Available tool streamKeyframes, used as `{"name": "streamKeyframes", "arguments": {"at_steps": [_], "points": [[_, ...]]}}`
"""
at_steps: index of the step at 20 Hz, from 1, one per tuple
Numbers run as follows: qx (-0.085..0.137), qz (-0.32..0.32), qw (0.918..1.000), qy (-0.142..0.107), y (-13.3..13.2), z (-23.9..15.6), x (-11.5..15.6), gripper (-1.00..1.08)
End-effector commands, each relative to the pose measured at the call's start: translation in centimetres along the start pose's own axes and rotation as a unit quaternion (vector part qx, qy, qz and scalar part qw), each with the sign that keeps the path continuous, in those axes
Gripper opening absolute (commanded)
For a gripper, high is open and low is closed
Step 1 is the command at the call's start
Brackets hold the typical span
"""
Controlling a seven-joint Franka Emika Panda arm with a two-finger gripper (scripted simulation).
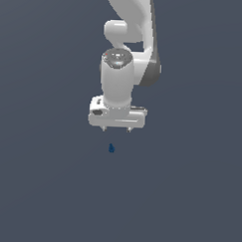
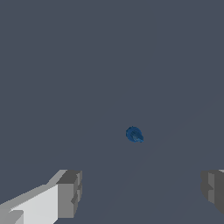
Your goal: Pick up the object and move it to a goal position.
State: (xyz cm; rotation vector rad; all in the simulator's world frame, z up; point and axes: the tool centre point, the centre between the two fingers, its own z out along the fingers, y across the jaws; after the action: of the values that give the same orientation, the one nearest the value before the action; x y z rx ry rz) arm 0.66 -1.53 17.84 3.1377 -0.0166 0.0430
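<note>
Exterior view: a white robot arm (image 1: pixel 129 43) comes in from the upper edge of the picture and points its hand straight down over a plain dark grey-blue floor (image 1: pixel 40 189).
Gripper: the gripper (image 1: pixel 116 129) hangs below the wide white hand body, with only two short finger stubs showing under it; they stand well apart, with nothing between them.
Fingers in wrist view: one grey finger pad (image 2: pixel 70 194) shows on a white finger, and the other pad (image 2: pixel 213 189) sits at the far edge of the picture; the gap between them is wide and bare floor shows through it.
Object: the blob (image 1: pixel 111 148) is a tiny dark blue piece lying on the floor, far smaller than the gripper and much narrower than the gap between the fingers.
Object's place: in the exterior view it sits just below the gripper's fingertips, nearer the stub on the exterior view's left, and clear of both; whether the gripper is straight above it cannot be told.
Object in wrist view: the blob (image 2: pixel 134 134) is rounded, with a slightly paler patch on one side, and lies ahead of the fingers, touching neither.
Floor: flat and uniform, with no edges or corners in either view.
</note>
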Motion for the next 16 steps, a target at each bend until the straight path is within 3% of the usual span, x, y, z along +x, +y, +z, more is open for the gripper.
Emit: {"name": "streamKeyframes", "arguments": {"at_steps": [1,9,16], "points": [[0.000,0.000,1.0000,0.000,0.0,0.0,0.0,1.00],[-0.002,-0.037,0.9993,0.007,-1.8,-0.7,0.2,1.00],[-0.002,-0.038,0.9993,0.007,-1.8,-0.6,0.2,1.00]]}}
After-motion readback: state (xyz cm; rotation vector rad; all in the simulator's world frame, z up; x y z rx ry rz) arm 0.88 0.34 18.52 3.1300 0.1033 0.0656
